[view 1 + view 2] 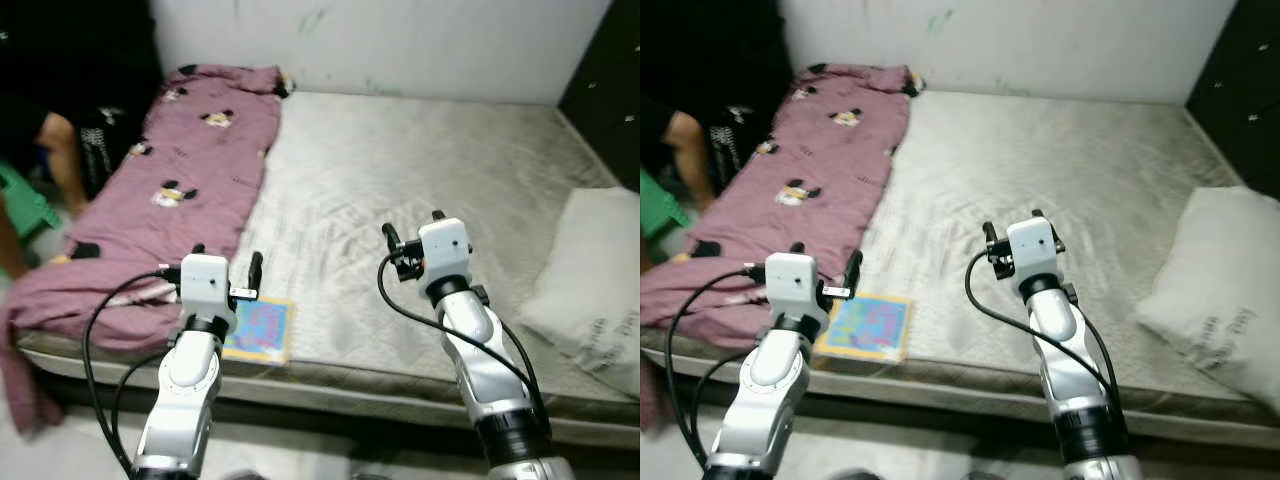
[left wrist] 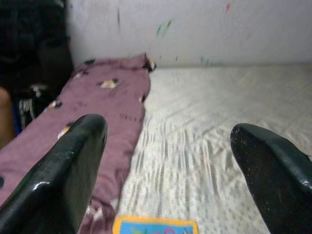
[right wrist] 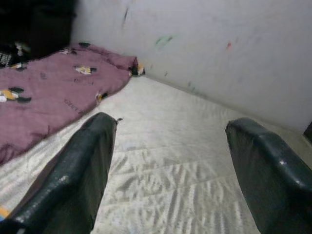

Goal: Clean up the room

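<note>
A grey-white mattress [image 1: 420, 180] lies before me. A purple blanket with cartoon prints [image 1: 190, 170] is spread along its left side and droops over the front corner. A thin blue and yellow book [image 1: 262, 330] lies flat near the front edge. My left gripper [image 1: 228, 262] is open, held well above and on the near side of the book. My right gripper [image 1: 412, 228] is open too, raised over the middle of the mattress with nothing between its fingers. In the left wrist view the book's top edge [image 2: 156, 226] shows below the fingers.
A white pillow [image 1: 590, 280] rests at the right edge of the mattress. A person's leg [image 1: 62, 160] and a green stool [image 1: 22, 205] are at the far left. A dark panel [image 1: 605, 80] stands at the back right, a white wall [image 1: 380, 40] behind.
</note>
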`<state>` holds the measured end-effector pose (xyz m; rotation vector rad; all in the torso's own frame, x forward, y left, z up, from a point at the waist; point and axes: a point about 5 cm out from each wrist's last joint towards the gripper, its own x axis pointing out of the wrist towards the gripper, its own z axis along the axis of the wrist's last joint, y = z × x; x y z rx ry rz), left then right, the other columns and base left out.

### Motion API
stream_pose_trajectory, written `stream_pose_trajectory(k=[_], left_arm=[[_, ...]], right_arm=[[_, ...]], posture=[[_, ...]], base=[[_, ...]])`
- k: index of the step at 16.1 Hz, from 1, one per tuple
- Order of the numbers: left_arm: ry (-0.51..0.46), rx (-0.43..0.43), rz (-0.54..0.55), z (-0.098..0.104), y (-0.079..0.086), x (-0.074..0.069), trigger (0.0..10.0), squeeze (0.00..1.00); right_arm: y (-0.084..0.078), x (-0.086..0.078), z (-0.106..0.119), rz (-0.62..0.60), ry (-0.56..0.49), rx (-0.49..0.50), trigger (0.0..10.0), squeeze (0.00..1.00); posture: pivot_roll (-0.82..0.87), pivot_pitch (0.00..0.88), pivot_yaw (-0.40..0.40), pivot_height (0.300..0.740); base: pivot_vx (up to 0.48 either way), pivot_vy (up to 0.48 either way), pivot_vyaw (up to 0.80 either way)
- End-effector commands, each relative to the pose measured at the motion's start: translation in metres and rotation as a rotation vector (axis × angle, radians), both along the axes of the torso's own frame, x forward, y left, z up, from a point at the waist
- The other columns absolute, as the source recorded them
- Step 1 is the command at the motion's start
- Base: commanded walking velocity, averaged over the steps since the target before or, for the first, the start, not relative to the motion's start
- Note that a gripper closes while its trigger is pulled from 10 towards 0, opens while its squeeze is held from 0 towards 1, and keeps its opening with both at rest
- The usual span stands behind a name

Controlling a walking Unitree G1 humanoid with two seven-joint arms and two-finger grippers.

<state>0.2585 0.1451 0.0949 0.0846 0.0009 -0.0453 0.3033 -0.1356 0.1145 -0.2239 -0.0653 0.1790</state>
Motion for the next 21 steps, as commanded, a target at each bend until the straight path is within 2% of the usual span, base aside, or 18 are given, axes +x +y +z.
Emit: stream_pose_trajectory(k=[1, 7, 17, 21], left_arm=[[-0.004, 0.001, 0.001, 0.0014, 0.0015, 0.0016, 10.0, 0.00], [-0.001, -0.003, 0.002, 0.0009, 0.0008, 0.0017, 10.0, 0.00], [-0.024, -0.032, -0.020, 0.0027, -0.0008, -0.0002, 10.0, 0.00], [-0.026, -0.029, -0.039, 0.0022, -0.0032, -0.0012, 10.0, 0.00]], right_arm=[[0.0047, 0.0015, 0.0046, 0.020, -0.017, -0.001, 10.0, 0.00], [0.0039, 0.0014, 0.0042, 0.020, -0.016, -0.003, 10.0, 0.00], [0.0049, 0.0007, 0.0021, 0.027, -0.013, -0.007, 10.0, 0.00], [0.0048, 0.0011, 0.0016, 0.027, -0.014, -0.008, 10.0, 0.00]], posture=[[-0.08, 0.000, 0.006, 0.740], [-0.08, 0.000, 0.003, 0.740], [-0.08, 0.000, 0.002, 0.740], [-0.07, 0.000, 0.003, 0.740]], base=[[0.000, -0.431, 0.00], [0.000, -0.430, 0.00], [0.000, 0.000, 0.00], [0.382, 0.000, 0.00]])
